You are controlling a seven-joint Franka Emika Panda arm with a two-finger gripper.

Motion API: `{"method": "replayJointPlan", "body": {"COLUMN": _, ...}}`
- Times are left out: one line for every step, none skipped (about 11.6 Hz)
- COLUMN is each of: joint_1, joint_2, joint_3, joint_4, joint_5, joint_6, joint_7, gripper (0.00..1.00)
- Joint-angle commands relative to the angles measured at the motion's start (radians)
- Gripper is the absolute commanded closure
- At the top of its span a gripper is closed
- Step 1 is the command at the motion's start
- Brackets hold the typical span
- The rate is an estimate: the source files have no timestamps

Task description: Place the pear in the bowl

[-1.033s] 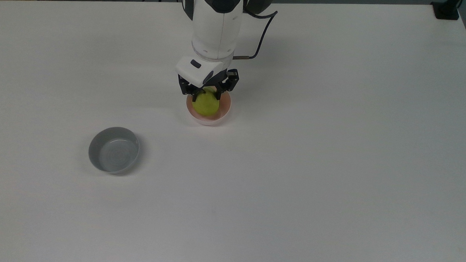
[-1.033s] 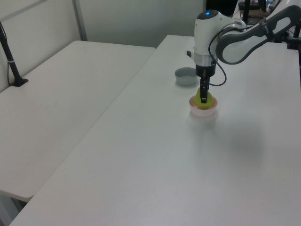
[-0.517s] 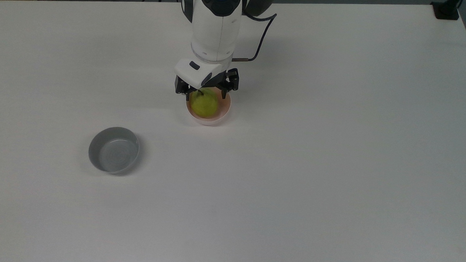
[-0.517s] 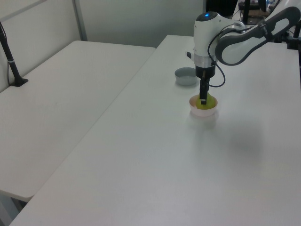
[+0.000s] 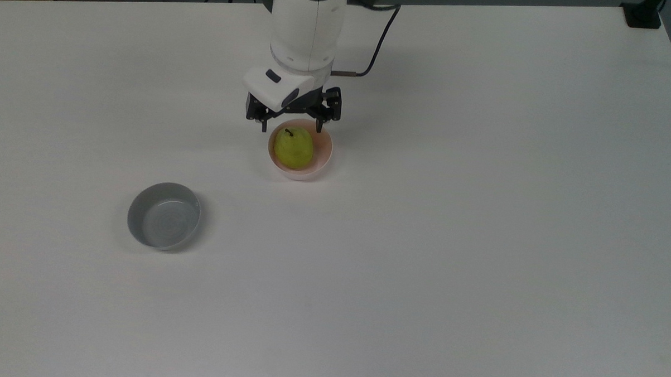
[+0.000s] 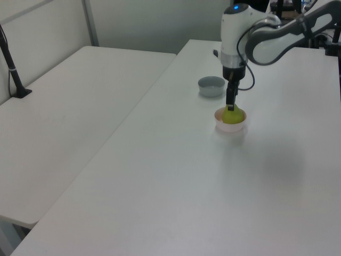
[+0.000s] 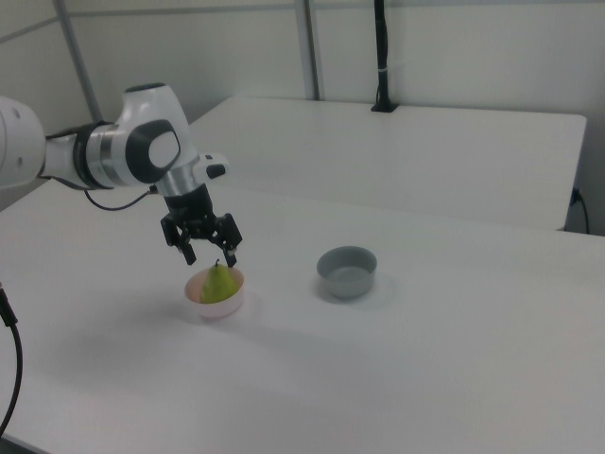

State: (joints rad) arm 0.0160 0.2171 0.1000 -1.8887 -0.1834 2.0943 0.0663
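The yellow-green pear (image 5: 294,147) (image 6: 232,116) (image 7: 219,283) sits inside the pale pink bowl (image 5: 323,152) (image 6: 231,126) (image 7: 214,305), its dark stem pointing up. My gripper (image 5: 291,123) (image 7: 210,253) hangs just above the pear, open, with nothing between its fingers. In the right view the two black fingers straddle the air over the stem without touching the fruit. In the left view the gripper (image 6: 230,105) hangs straight down over the bowl.
A grey shallow bowl (image 5: 164,215) (image 6: 211,86) (image 7: 347,271) stands apart on the white table (image 5: 452,215), toward the top view's lower left. The arm's black cable (image 5: 374,50) trails behind the wrist. A second table (image 7: 425,151) lies beyond.
The gripper opened and let go of the pear, which settled into the pink bowl. The gripper then rose clear of the fruit.
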Motion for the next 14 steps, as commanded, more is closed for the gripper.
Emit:
{"method": "replayJointPlan", "body": {"joint_1": -0.010, "joint_2": -0.077, "joint_3": -0.003, "joint_4": 0.057, "joint_5": -0.022, "joint_6": -0.150, "joint_7": 0.007, "gripper": 0.00}}
{"method": "replayJointPlan", "body": {"joint_1": -0.017, "joint_2": -0.103, "joint_3": -0.003, "joint_4": 0.075, "joint_5": -0.013, "joint_6": -0.198, "joint_7": -0.009, "gripper": 0.00}}
{"method": "replayJointPlan", "body": {"joint_1": -0.025, "joint_2": -0.126, "joint_3": -0.003, "joint_4": 0.089, "joint_5": -0.008, "joint_6": -0.250, "joint_7": -0.023, "gripper": 0.00}}
{"method": "replayJointPlan", "body": {"joint_1": -0.028, "joint_2": -0.151, "joint_3": -0.002, "joint_4": 0.095, "joint_5": -0.005, "joint_6": -0.290, "joint_7": -0.019, "gripper": 0.00}}
{"method": "replayJointPlan", "body": {"joint_1": -0.045, "joint_2": -0.172, "joint_3": -0.002, "joint_4": 0.103, "joint_5": 0.013, "joint_6": -0.318, "joint_7": -0.008, "gripper": 0.00}}
{"method": "replayJointPlan", "body": {"joint_1": -0.063, "joint_2": -0.189, "joint_3": -0.002, "joint_4": 0.123, "joint_5": 0.059, "joint_6": -0.354, "joint_7": -0.003, "gripper": 0.00}}
{"method": "replayJointPlan", "body": {"joint_1": -0.080, "joint_2": -0.209, "joint_3": -0.003, "joint_4": 0.144, "joint_5": 0.108, "joint_6": -0.381, "joint_7": 0.000, "gripper": 0.00}}
{"method": "replayJointPlan", "body": {"joint_1": -0.100, "joint_2": -0.231, "joint_3": -0.003, "joint_4": 0.160, "joint_5": 0.148, "joint_6": -0.387, "joint_7": -0.002, "gripper": 0.00}}
{"method": "replayJointPlan", "body": {"joint_1": -0.106, "joint_2": -0.249, "joint_3": -0.003, "joint_4": 0.165, "joint_5": 0.180, "joint_6": -0.402, "joint_7": 0.000, "gripper": 0.00}}
{"method": "replayJointPlan", "body": {"joint_1": -0.106, "joint_2": -0.260, "joint_3": -0.002, "joint_4": 0.172, "joint_5": 0.192, "joint_6": -0.416, "joint_7": 0.000, "gripper": 0.00}}
{"method": "replayJointPlan", "body": {"joint_1": -0.106, "joint_2": -0.271, "joint_3": -0.002, "joint_4": 0.171, "joint_5": 0.209, "joint_6": -0.427, "joint_7": 0.000, "gripper": 0.00}}
{"method": "replayJointPlan", "body": {"joint_1": -0.106, "joint_2": -0.277, "joint_3": -0.006, "joint_4": 0.171, "joint_5": 0.247, "joint_6": -0.425, "joint_7": -0.017, "gripper": 0.00}}
{"method": "replayJointPlan", "body": {"joint_1": -0.108, "joint_2": -0.277, "joint_3": -0.014, "joint_4": 0.171, "joint_5": 0.280, "joint_6": -0.415, "joint_7": -0.029, "gripper": 0.00}}
{"method": "replayJointPlan", "body": {"joint_1": -0.110, "joint_2": -0.277, "joint_3": -0.017, "joint_4": 0.171, "joint_5": 0.291, "joint_6": -0.412, "joint_7": -0.093, "gripper": 0.00}}
